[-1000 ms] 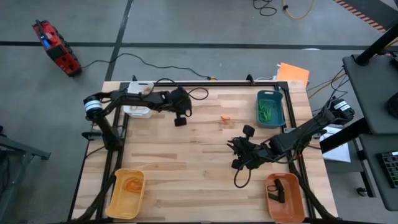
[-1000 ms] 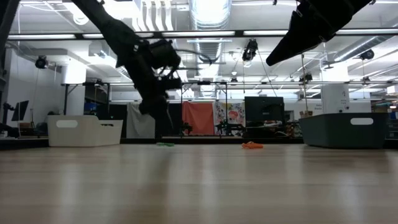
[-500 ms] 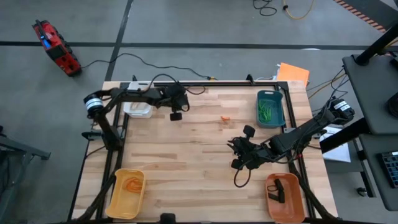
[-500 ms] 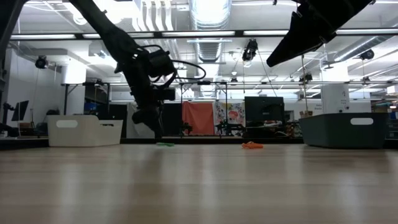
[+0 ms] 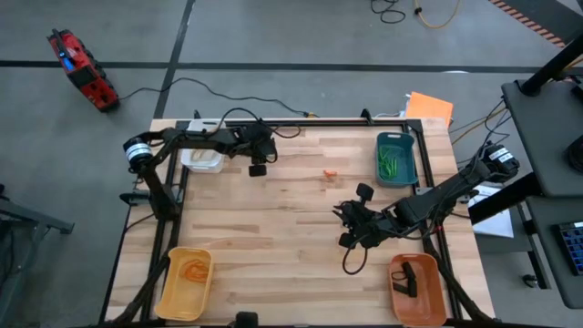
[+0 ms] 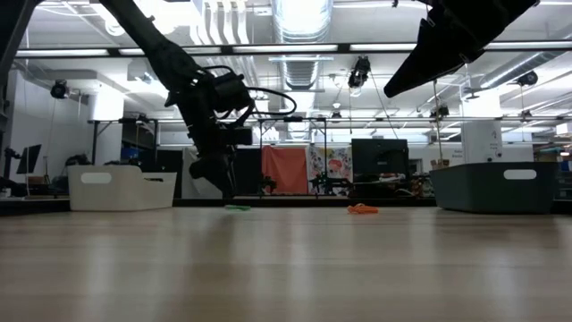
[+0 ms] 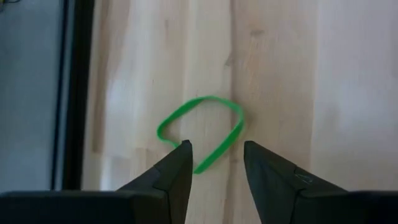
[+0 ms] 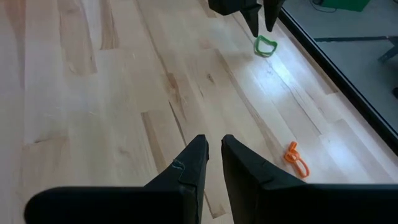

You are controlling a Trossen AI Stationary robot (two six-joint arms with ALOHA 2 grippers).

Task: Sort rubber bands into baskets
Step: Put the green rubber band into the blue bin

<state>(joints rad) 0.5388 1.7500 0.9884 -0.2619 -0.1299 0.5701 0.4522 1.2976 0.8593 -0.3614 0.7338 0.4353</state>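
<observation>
A green rubber band [image 7: 202, 134] lies flat on the wood near the table's far left. My left gripper [image 7: 216, 152] stands open just over it, fingertips on either side of the band's near part; I cannot tell whether they touch it. The same gripper [image 5: 258, 169] is beside the white basket [image 5: 202, 157]. An orange rubber band [image 5: 331, 175] lies farther right. Near the table's right middle, my right gripper [image 8: 212, 146] is shut, with nothing between its fingers. The teal basket [image 5: 396, 157], yellow basket [image 5: 185, 282] and orange basket [image 5: 417, 290] each hold bands.
The baskets stand at the table's four corners. A black frame rail [image 5: 301, 124] runs along the far edge, close behind the green band. A black cable loop [image 5: 351, 264] hangs under the right arm. Bare wood lies between the two arms.
My left gripper has gone a little toward the table's far left corner, closer to the white basket and over the green band, then held still. The right arm has kept still.
</observation>
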